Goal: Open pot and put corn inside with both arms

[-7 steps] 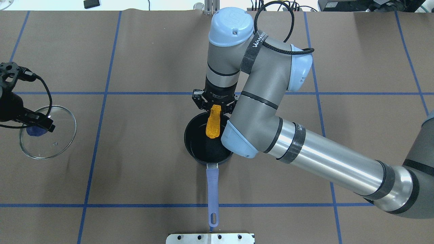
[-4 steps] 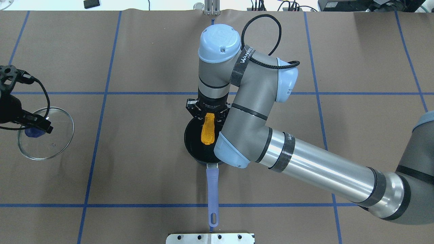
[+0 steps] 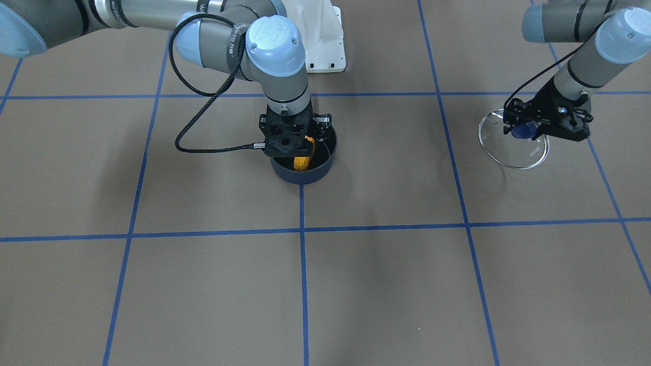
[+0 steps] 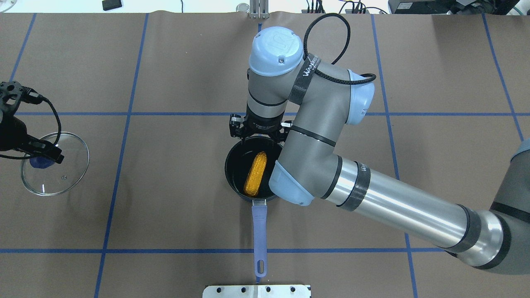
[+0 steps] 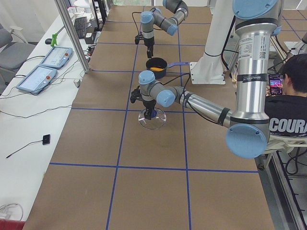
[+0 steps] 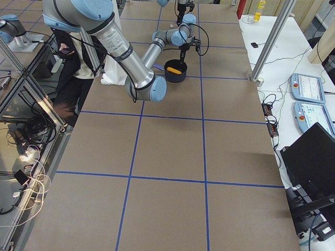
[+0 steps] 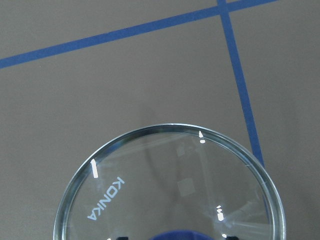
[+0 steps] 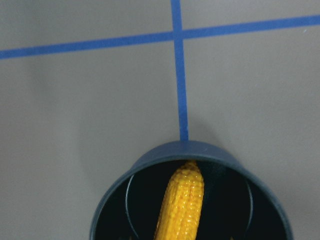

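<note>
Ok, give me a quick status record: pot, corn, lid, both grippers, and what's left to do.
pot: upright, uncovered, handle pointing toward the robot
corn: lying loose inside the pot, nothing gripping it
lid: off the pot, far over on the robot's left; still held above the table
right gripper: above the pot's far rim, jaws open
left gripper: jaws shut on the lid's knob
remaining: corn looks delivered; setting the lid down, letting it go, then backing the arms away

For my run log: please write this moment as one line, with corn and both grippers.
corn: lying in pot | right gripper: open above pot | left gripper: shut on glass lid, off to side
</note>
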You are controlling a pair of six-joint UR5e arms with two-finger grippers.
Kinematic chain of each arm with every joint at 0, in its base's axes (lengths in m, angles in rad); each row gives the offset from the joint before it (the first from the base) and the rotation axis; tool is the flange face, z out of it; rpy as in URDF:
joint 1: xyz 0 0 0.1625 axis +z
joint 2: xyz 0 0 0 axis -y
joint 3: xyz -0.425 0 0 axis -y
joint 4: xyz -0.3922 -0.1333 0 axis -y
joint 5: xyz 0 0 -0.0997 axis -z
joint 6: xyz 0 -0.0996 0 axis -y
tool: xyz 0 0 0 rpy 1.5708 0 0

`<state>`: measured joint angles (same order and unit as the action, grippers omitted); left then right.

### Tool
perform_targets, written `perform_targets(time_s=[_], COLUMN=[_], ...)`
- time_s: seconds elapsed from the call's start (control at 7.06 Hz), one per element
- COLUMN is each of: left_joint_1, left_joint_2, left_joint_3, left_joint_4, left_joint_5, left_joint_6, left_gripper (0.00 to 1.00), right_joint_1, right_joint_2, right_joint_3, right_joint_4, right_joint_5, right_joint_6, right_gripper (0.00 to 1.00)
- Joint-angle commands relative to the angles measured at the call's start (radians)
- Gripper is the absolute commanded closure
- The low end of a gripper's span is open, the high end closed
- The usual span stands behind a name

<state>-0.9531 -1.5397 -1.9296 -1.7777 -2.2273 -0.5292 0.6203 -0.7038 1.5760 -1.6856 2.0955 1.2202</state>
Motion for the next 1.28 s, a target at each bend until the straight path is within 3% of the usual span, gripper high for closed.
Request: perform_targets(time_s=[0.0,0.28,0.85,1.13], left_joint_1=[-0.001,-0.007,-0.030,-0.030], left_joint_2=[0.006,0.035,0.032,0.029], left_joint_3=[0.056,0.099,0.161,0.204], left_joint_4=[-0.075,-0.156,-0.167,-0.213], left_joint_5=[0.000,-0.002,0.000,-0.002], left_joint_6=[0.014,0.023,0.090,0.091], left_gripper=[0.66,0.66,0.66,0.66], right_joint_1=[0.170,0.275,0.508,0.565], right_joint_2=[-0.113,-0.232,-0.409,-0.465], right_joint_3=[0.076,0.122,0.119,0.118], right_joint_4=[-0.003,-0.002,0.003,0.006], right_joint_5=[0.122,0.135,0.217,0.250], right_joint_6=[-0.162,-0.301,-0.742,-0.864], right_gripper=[0.00,0.00,0.00,0.00])
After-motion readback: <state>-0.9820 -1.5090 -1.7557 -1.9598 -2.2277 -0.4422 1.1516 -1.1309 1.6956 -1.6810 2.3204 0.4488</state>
